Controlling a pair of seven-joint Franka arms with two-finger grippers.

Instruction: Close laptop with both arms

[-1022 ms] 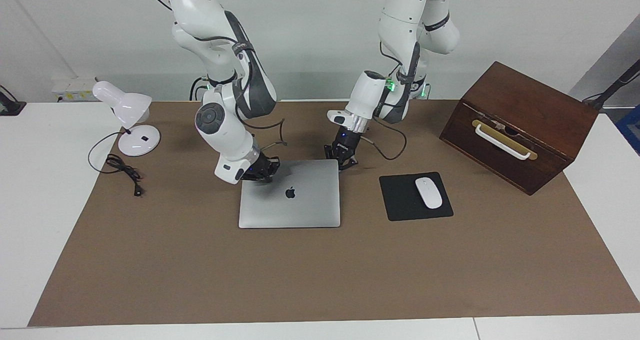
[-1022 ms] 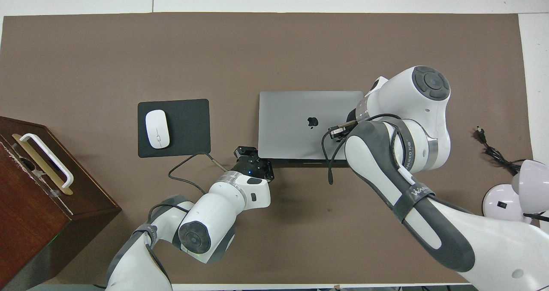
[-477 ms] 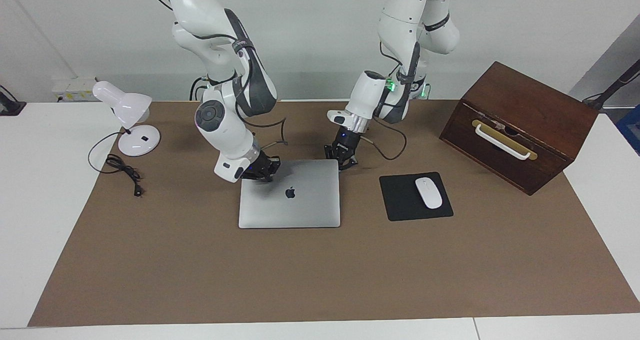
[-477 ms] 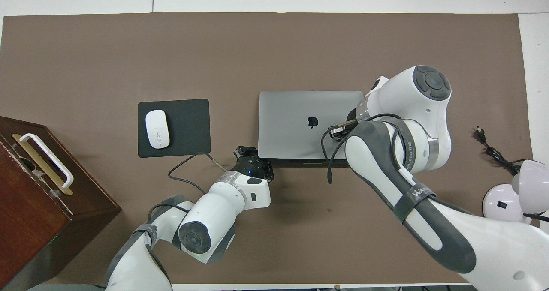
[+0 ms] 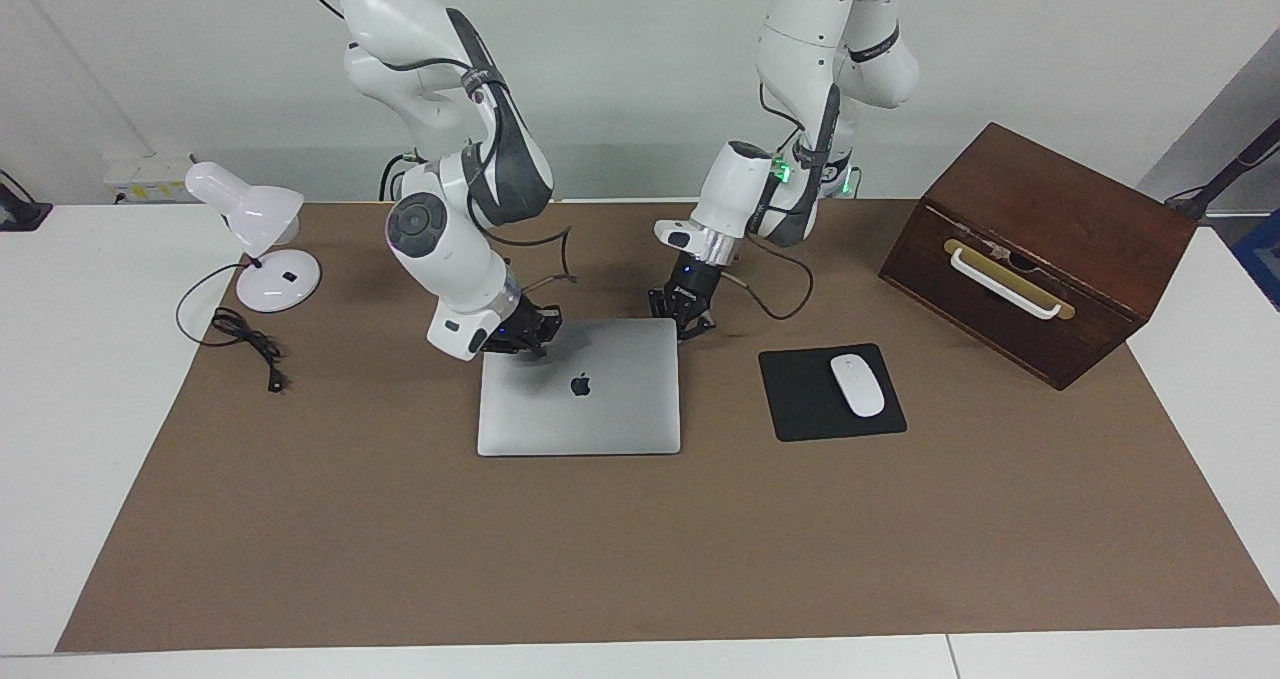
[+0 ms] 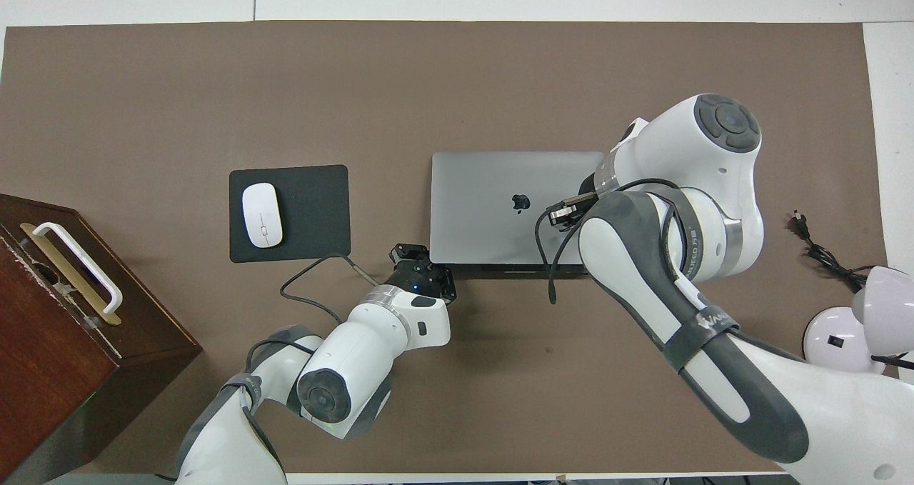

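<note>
The silver-grey laptop [image 5: 580, 409] lies flat on the brown mat with its lid down and the apple logo up; it also shows in the overhead view [image 6: 493, 185]. My right gripper [image 5: 525, 337] is low over the lid's corner nearest the robots, toward the right arm's end. In the overhead view it is partly hidden under its own arm. My left gripper [image 5: 685, 321] is down at the laptop's other corner nearest the robots, by the edge; it also shows in the overhead view [image 6: 418, 256].
A black mousepad [image 5: 800, 399] with a white mouse [image 5: 858, 385] lies beside the laptop toward the left arm's end. A brown wooden box [image 5: 1040, 249] stands at that end. A white desk lamp [image 5: 265, 249] and its black cable [image 5: 245, 344] are at the right arm's end.
The right arm's wrist and elbow have risen a little, its gripper lifting a bit off the lid's corner. The left arm and laptop have not moved.
</note>
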